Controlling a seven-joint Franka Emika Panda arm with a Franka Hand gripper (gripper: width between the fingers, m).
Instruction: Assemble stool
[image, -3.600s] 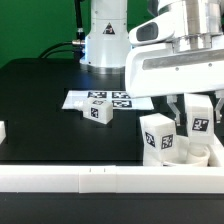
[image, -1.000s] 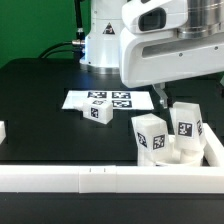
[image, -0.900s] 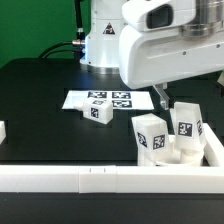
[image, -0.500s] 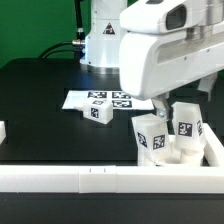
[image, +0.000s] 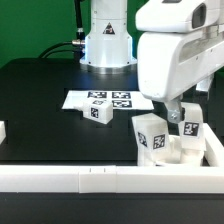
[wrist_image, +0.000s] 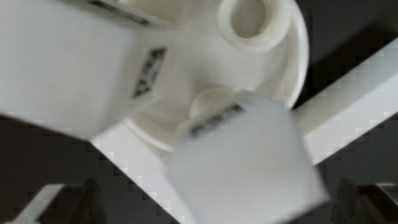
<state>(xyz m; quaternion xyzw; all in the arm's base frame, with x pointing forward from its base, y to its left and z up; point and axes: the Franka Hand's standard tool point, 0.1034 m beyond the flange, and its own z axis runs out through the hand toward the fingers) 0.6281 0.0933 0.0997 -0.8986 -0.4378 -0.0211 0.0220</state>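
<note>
Jaws were apart, nothing held. The gripper hung right over the stool seat. The upright leg stood just below it, long axis vertical, and looked the likely target; the second leg stood just beside.

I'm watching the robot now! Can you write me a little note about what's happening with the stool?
Gripper: fingers open, gripping nothing, low beside the right leg (on the exterior view's right).
Seat: sits in the corner at the exterior view's right.
Done: the right leg and the left leg stand upright on the seat. Whether they are tight cannot be told.
Left: the loose leg lies beside the marker board and probably needs fetching and fitting next.
</note>
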